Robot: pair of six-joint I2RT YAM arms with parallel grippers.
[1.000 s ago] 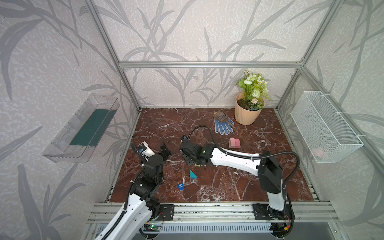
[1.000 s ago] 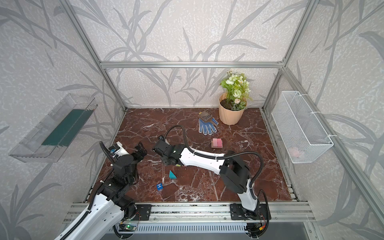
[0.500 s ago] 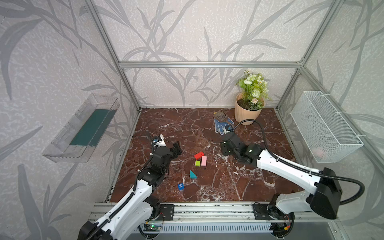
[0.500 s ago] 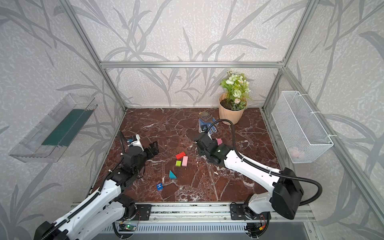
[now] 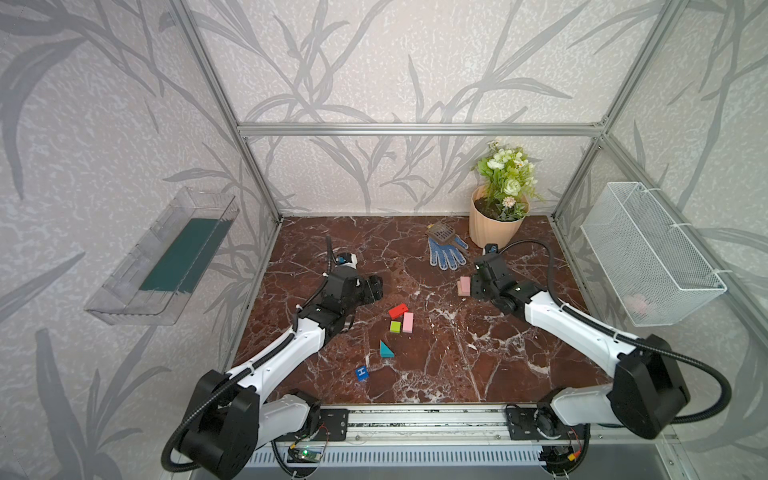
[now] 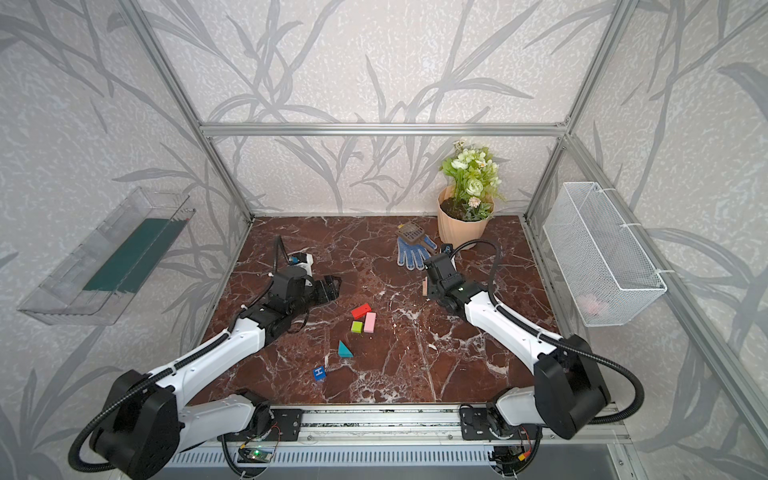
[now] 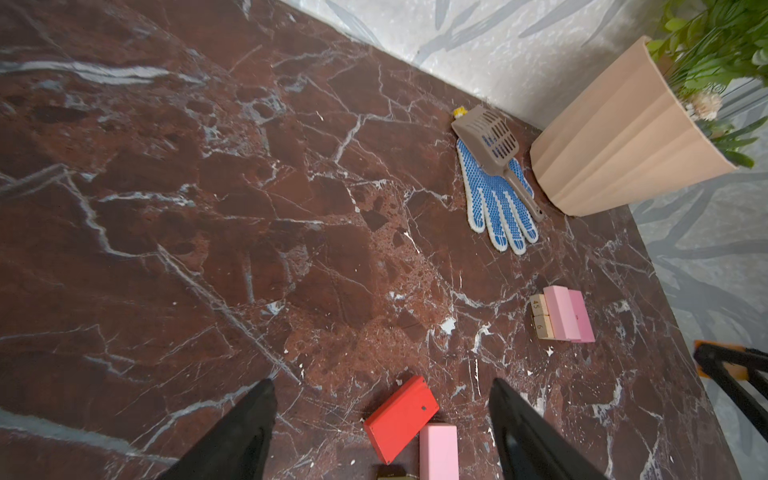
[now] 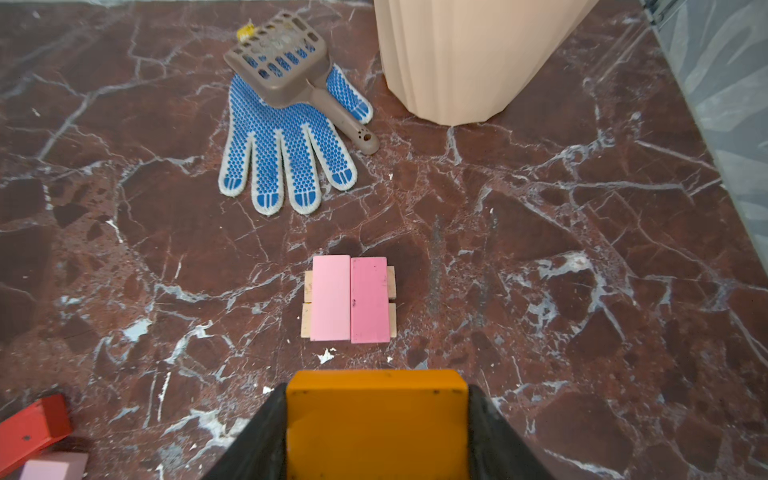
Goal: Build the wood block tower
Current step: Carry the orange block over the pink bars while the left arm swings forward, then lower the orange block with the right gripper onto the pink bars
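Low in the right wrist view, the right gripper [image 8: 376, 399] pinches the orange block [image 8: 376, 424] flat, broad face up, likely so it can go down as the next layer. Just above it in that frame stands the tower [image 8: 349, 299]: two pink blocks [image 8: 331, 297] side by side across two tan bars [image 8: 306, 286], a level bed for a cross-laid piece.

Centre-left in a top view, the left gripper [image 5: 376, 286] hangs spread wide. Its wrist view shows the red block [image 7: 401, 417] and a loose pink block [image 7: 438, 451] between the fingers, probably lining up a pick.

Below those in the top view sit the lime cube [image 5: 395, 326], teal wedge [image 5: 385, 350] and blue H cube [image 5: 362, 372], not yet used.

Everything rests on a flat, glossy floor [image 5: 457, 353] of dark red marble pattern with white veins. At its upper right, a scoop [image 8: 286, 62] lies on a dotted glove [image 8: 286, 145] beside the flowerpot [image 5: 494, 228]. Leaf-print walls close the cell. A wire basket [image 5: 648, 253] hangs at right, a clear tray [image 5: 166, 257] at left.
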